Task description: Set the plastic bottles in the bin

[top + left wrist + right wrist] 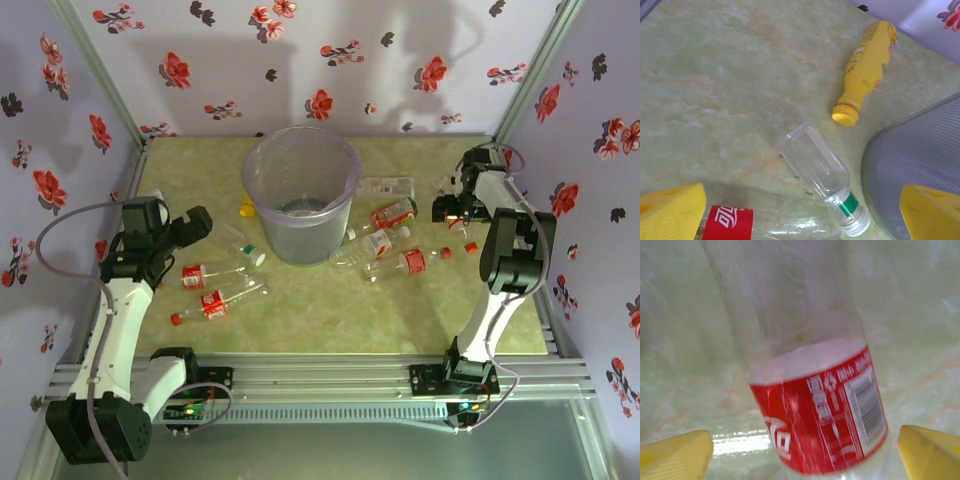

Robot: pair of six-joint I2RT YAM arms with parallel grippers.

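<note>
From above we see the bin standing toward twelve o'clock on the marbled green bench, with plastic bottles lying at its four and eight o'clock. The left wrist view adds detail: an opaque yellow bottle at one o'clock, a clear bottle with a green neck band just beside the bin's finely lined wall, and a red-labelled bottle at six. The left end effector stands spread and empty. The right wrist view shows the right end effector spread around a crinkled bottle, pads clear of its red label.
</note>
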